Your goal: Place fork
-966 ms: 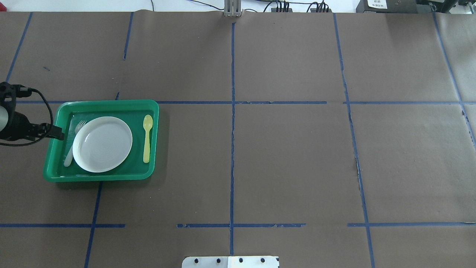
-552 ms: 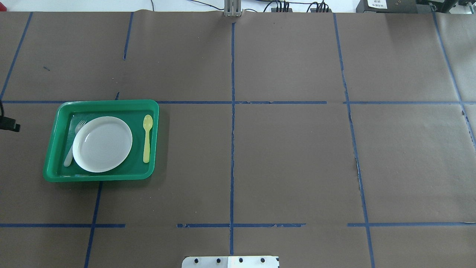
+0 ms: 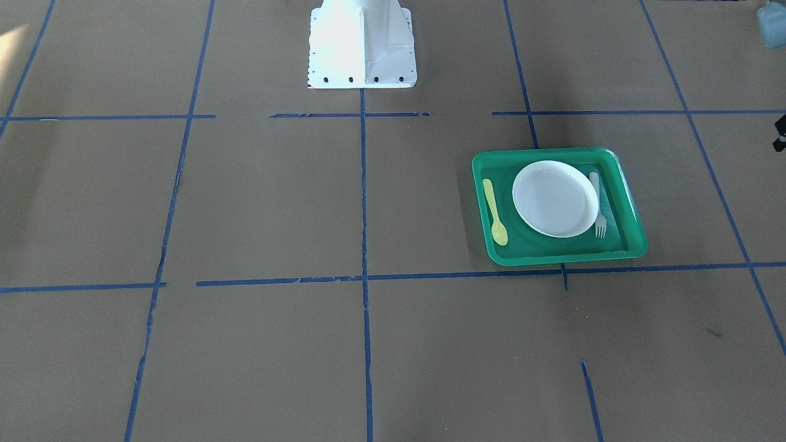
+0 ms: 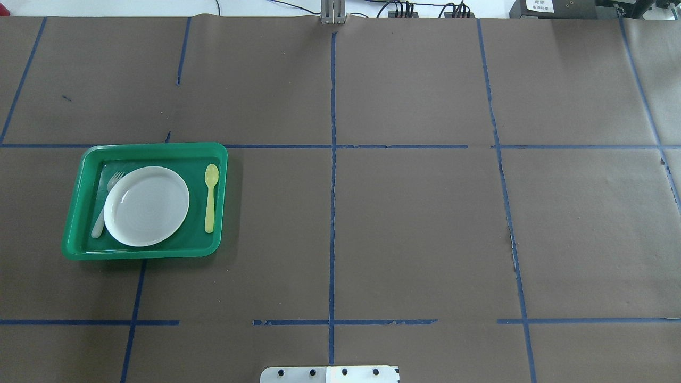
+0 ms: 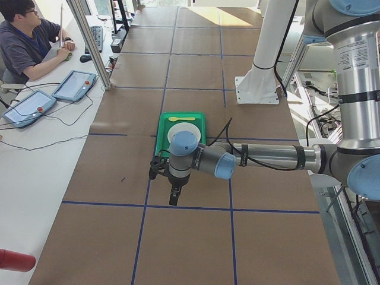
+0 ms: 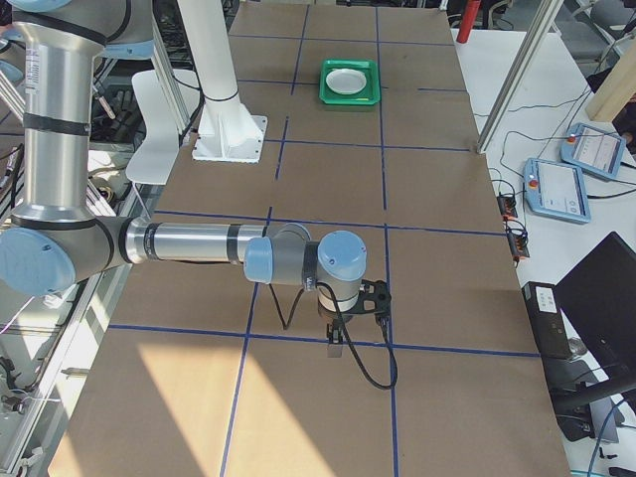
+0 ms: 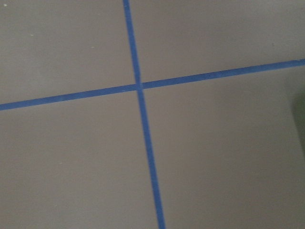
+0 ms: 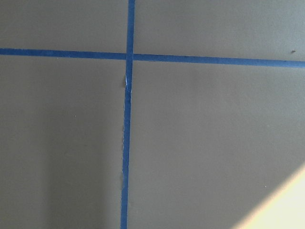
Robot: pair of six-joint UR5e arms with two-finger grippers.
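The pale fork (image 4: 99, 222) lies in the green tray (image 4: 143, 254), along the left side of the white plate (image 4: 146, 206), its middle tucked under the plate's rim. In the front-facing view the fork (image 3: 600, 226) lies on the plate's right. My left gripper (image 5: 173, 199) points down over the bare paper beside the tray, outside it and holding nothing that I can see. My right gripper (image 6: 336, 343) hangs over the paper far from the tray (image 6: 349, 81). Neither wrist view shows its fingers, so I cannot tell whether either gripper is open or shut.
A yellow spoon (image 4: 211, 197) lies in the tray on the plate's other side. The table is covered in brown paper with blue tape lines (image 4: 332, 213). The robot's white base (image 3: 362, 46) stands at mid-table. An operator (image 5: 27, 41) sits at a side desk.
My left arm's black wrist and gripper, at the tray's left rim a second ago, has drawn back leftward out of the overhead view. Fork, plate, spoon and tray have not moved.
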